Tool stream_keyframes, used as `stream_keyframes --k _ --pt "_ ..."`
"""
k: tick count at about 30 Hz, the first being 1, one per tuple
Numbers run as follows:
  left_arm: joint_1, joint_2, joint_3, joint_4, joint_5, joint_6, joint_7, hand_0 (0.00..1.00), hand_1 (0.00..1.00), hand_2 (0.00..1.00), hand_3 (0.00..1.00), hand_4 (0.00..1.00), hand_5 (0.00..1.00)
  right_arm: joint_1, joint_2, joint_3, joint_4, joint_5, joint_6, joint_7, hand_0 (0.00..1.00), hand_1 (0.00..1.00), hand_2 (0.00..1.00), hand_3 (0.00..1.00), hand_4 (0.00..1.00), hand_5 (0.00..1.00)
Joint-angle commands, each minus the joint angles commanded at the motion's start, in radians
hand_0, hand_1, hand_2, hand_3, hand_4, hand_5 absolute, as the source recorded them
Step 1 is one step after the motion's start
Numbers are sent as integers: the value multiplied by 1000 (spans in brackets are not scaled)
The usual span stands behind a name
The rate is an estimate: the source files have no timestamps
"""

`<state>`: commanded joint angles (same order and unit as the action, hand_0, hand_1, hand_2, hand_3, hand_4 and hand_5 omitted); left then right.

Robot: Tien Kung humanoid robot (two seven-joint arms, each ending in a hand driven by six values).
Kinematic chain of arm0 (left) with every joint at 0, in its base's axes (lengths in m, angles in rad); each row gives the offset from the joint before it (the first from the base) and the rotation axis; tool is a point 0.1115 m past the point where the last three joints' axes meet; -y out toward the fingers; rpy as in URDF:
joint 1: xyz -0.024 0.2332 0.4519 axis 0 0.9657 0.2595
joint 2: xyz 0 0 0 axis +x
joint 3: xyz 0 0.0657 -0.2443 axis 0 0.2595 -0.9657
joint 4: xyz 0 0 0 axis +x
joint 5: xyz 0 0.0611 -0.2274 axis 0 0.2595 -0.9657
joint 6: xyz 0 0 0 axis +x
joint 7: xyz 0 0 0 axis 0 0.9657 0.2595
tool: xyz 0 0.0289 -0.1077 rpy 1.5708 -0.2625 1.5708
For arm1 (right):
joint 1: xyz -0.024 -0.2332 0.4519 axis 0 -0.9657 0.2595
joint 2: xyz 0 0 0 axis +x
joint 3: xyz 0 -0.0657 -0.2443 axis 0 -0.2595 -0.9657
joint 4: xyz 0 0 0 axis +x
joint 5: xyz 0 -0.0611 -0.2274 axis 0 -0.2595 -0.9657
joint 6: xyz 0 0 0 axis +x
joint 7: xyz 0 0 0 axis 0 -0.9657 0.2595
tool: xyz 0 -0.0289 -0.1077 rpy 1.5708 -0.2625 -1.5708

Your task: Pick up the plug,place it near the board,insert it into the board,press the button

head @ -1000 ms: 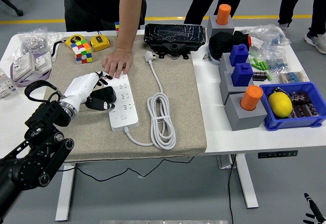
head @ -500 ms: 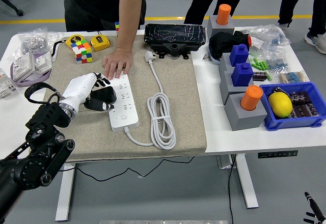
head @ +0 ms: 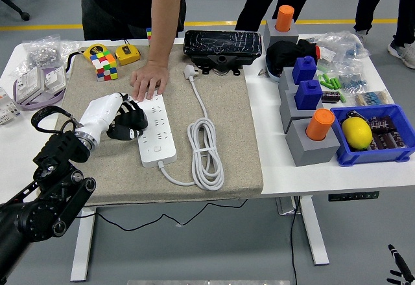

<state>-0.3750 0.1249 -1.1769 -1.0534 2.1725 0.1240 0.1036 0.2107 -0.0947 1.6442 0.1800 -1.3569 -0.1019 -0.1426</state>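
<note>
Left of centre, the left hand [head: 123, 120] has its fingers curled around a black plug [head: 133, 125] at the left edge of the white power strip [head: 155, 129]. The strip's long axis runs up and down the frame, its cable [head: 205, 149] coiled just right. A person's hand [head: 148, 79] presses flat on the strip's upper end; which way the plug points is hidden.

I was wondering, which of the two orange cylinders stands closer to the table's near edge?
The orange cylinder on the grey block beside the blue bin; the other cylinder stands at the far edge.

plug [head: 128, 128] mostly hidden in left hand [head: 122, 122]
</note>
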Motion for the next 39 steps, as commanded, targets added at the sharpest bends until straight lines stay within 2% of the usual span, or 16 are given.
stream_keyframes --k 7,8,13,14,19,20,25,26,39 --pt "-2 1 1 -1 7 -4 4 322 524 551 553 792 15 2 -2 2 0 -1 -2 1 998 864 783 850 998 998" --pt "-2 1 1 -2 9 -4 4 307 490 504 530 788 4 1 -2 2 0 -1 -2 1 998 864 782 851 998 998" --pt "-3 3 0 -5 21 -15 14 307 490 504 530 788 4 0 -2 2 0 -1 -2 1 998 864 782 851 998 998" --pt "-3 3 -1 -5 23 -19 17 285 372 412 475 771 19 0 -2 2 0 -1 -3 1 998 865 782 853 998 998" --pt "-2 3 2 -7 28 -37 25 285 372 412 475 771 19 0 -3 2 0 -1 -3 0 998 865 782 853 998 998" --pt "-2 3 2 -8 25 -41 26 270 225 259 345 719 102 -1 -3 2 0 -1 -3 0 998 864 782 852 998 998" --pt "-1 4 0 -9 -5 -54 25 270 225 259 345 719 102 -1 -4 3 0 -2 -3 -2 998 864 782 852 998 998" --pt "-1 4 0 -9 -9 -56 25 274 152 171 215 671 251 -1 -4 2 0 -1 -3 -2 998 864 782 854 998 998" --pt "-13 12 -15 -26 3 -52 21 279 143 167 214 674 254 1 -4 4 0 -3 -2 -2 998 864 782 854 998 998"
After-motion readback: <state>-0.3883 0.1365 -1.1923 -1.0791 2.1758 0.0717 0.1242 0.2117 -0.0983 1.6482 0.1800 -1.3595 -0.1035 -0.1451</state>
